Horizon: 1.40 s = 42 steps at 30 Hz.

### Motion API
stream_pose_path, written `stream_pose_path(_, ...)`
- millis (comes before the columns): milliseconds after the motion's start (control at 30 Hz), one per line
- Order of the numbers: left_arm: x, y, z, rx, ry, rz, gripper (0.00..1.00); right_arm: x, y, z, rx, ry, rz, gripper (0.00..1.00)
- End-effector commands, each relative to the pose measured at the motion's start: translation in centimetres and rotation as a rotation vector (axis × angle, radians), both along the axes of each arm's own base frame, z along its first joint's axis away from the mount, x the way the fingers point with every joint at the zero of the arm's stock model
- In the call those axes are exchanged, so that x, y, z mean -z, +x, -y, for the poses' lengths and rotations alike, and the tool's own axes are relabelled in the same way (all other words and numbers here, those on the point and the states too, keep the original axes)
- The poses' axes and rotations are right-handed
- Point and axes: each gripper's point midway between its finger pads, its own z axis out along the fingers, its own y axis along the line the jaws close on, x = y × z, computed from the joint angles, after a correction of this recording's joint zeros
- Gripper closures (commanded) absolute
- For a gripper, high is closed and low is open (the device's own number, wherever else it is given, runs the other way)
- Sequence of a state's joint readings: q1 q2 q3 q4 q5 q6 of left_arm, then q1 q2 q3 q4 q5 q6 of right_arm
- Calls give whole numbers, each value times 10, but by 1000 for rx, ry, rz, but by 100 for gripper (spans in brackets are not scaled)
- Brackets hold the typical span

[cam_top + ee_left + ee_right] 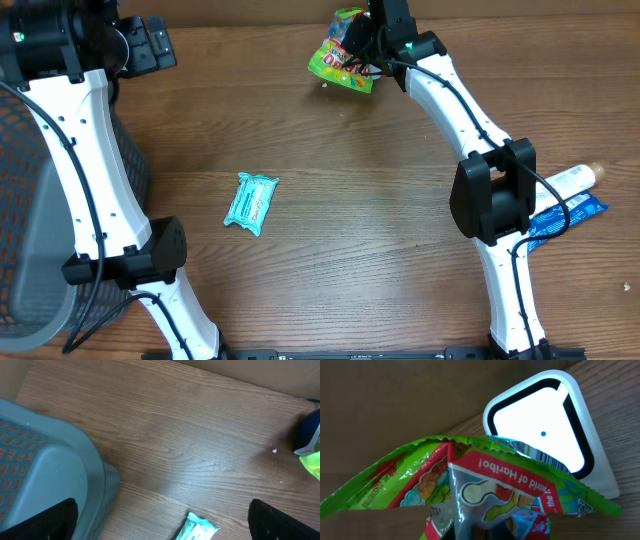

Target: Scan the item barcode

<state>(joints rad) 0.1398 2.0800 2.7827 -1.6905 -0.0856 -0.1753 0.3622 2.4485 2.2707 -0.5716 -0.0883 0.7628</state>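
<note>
Plainly, the scan itself is the step in hand. The right gripper is clamped on a green Haribo bag, pinching it low so the crimped top edge stands free. It holds the bag at the far side of the table, a little right of centre.

The right wrist view explains the pose. The bag's top edge is raised in front of the white scanner, whose triangular window glows bright. The barcode printed near that edge overlaps the window's lower rim. Gripping low keeps the fingers off the code, and it leaves the arm free to tilt the bag toward the light. The code shows on the side turned toward the wrist camera (the foil is creased and only part of the strip is visible). I judge it may not yet face the window, so a turn of the bag may be needed for a read.

The left gripper, jaws wide and holding nothing, hovers at the far left by the grey mesh basket. It is well apart from the scanner, out of the way and probably ready for the next item.

A teal packet lies flat left of centre. A white tube and a blue packet lie together at the right edge, partly behind the right arm. These look like goods waiting their turn, with the basket the likely place for scanned ones.
</note>
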Motion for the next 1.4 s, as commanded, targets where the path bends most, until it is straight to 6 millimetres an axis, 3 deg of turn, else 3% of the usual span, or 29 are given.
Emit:
stream_pose_path(0,4,2,-1,15,4,-11,0,-19,11,-1,96,117,16,96)
stream_pose_path(467,4,2,-1,15,4,-11,0,-22,22,13,349,305,-41,96)
stream_pose_path(633,4,2,-1,16,4,-11,0,-6,16,14,403,345,-119,96)
stream_pose_path(1000,4,2,-1,15,4,-11,0,-3,10,-3,383,451,-201,96)
stream_pose_path(1367,4,2,-1,15,4,-11,0,-9,14,-4,343,428,-156,96)
